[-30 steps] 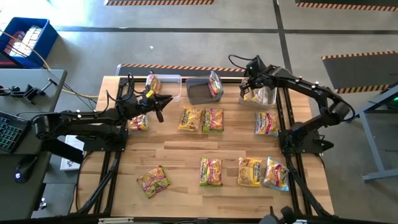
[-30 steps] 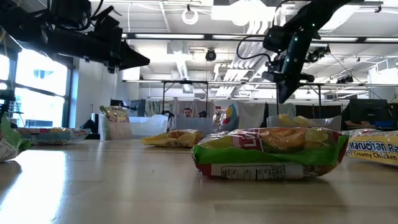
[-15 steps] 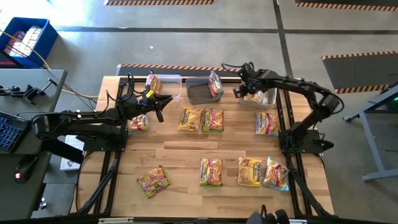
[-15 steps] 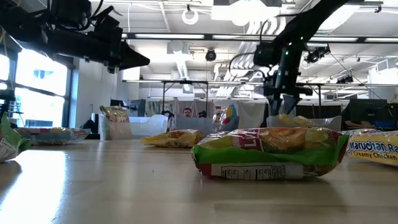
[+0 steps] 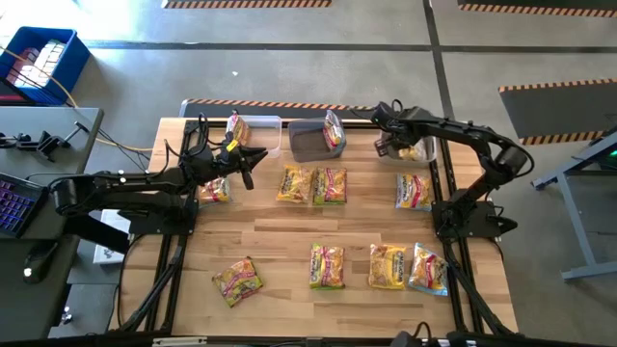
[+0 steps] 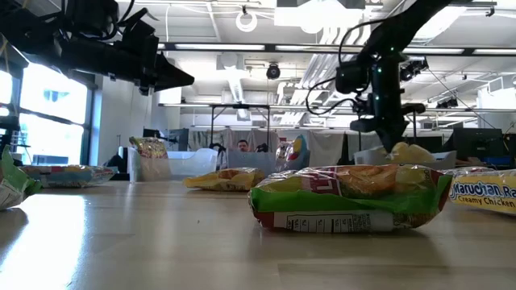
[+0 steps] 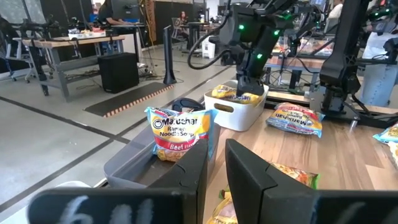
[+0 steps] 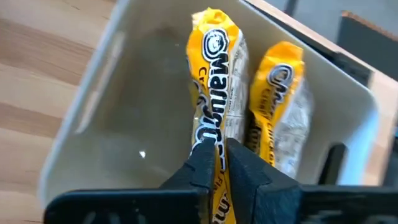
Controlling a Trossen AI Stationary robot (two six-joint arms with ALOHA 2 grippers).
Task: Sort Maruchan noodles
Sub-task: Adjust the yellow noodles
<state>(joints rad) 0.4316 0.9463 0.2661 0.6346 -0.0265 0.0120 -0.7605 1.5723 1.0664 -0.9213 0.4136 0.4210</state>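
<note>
The Maruchan noodles (image 5: 328,185) lay scattered flat over your wooden table (image 5: 280,251), with a few already standing in the bins along the far edge. In the white bin (image 8: 99,112) at the far right, two yellow packets stood on edge side by side, and your right gripper (image 8: 219,163) was down inside it, its fingers pinched on the edge of the nearer yellow packet (image 8: 214,106); the second yellow packet (image 8: 280,106) leaned just beside it. The grey bin (image 5: 310,140) in the middle held a beef packet (image 7: 180,132) upright against its wall, and the far-left bin (image 5: 258,129) held one more. Your left gripper (image 5: 248,166) hung above the table near that left bin, fingers close together with only a narrow gap and nothing between them. A green packet (image 6: 351,197) lay nearest the low camera, blocking much of your right-hand bin from that side. Workbenches and people filled the room beyond
</note>
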